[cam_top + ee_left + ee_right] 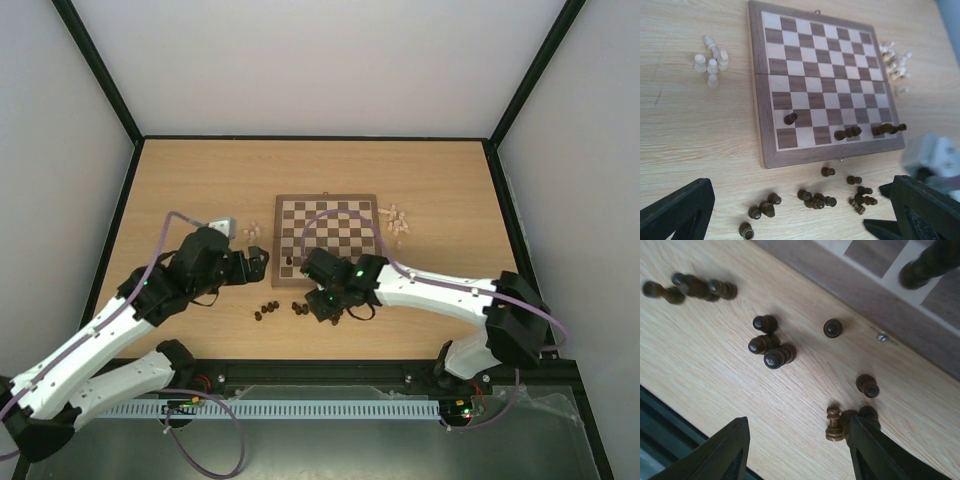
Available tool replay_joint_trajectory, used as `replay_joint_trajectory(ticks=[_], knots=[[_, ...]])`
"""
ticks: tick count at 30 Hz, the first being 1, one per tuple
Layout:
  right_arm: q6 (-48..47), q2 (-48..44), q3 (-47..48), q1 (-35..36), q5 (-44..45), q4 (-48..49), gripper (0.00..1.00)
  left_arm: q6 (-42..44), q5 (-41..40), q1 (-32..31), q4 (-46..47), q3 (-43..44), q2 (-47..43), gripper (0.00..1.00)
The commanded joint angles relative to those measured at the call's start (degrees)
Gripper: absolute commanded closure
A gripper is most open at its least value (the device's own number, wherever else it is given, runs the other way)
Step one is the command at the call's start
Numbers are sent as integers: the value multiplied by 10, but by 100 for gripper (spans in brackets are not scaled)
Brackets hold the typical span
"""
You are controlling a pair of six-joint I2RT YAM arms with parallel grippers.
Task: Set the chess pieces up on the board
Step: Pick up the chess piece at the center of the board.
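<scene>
1. The board (327,238) lies mid-table, square to both arms. A few dark pieces (847,133) stand on its near rows, so I judge the dark side is being filled from the near edge.
2. The loose dark pieces (815,200) lie tumbled just near of the board, within either arm's reach.
3. The pale pieces (712,62) wait in two small clusters, one left of the board and one at its far right.
4. The left gripper (802,190) hovers by the board's near-left corner, with its jaws wide apart and empty.
5. The right gripper (799,422) hangs low over the loose heap, its jaws parted with nothing between them. A pawn (834,424) lies just beside one finger and is possibly the next pick, though the angle leaves that unsure.
6. The table (200,180) is matte, light wood-grain with a black rim. Plain white walls (320,60) close it in.
</scene>
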Motion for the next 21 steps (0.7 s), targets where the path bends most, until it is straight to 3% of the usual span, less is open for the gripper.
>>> replay_joint_trajectory(ticks=[1, 5, 13, 21], knots=[[33, 53, 16, 27, 45, -8, 47, -34, -30, -5, 26, -30, -60, 0], [38, 87, 41, 33, 42, -5, 52, -39, -24, -5, 28, -48, -87, 1], [27, 138, 91, 33, 36, -8, 52, -39, -19, -5, 18, -69, -106, 1], [30, 167, 101, 32, 41, -16, 67, -41, -28, -5, 5, -72, -126, 1]])
